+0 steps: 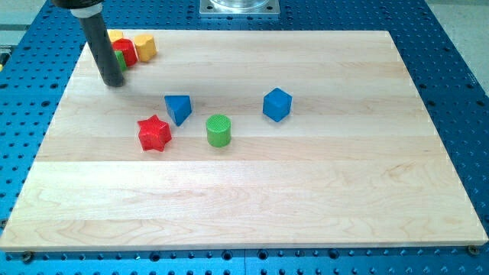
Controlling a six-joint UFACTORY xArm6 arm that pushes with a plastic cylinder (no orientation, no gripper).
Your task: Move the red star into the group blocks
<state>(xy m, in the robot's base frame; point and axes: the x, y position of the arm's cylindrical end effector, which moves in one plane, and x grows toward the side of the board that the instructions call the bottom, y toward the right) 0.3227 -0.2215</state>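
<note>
The red star [154,134] lies on the wooden board [306,191] at centre left. Just to its upper right is a blue triangular block [179,108], and to its right a green cylinder [218,131]. A blue cube [277,105] sits further right. My tip [113,81] rests on the board near the top left, above and to the left of the red star, well apart from it. Right beside the rod is a cluster: a red block [126,52], a yellow block [145,46], another yellow block [115,36] and a green block [122,64], partly hidden by the rod.
The board lies on a blue perforated table [451,46]. A metal mount [240,8] sits at the view's top centre, behind the board's far edge.
</note>
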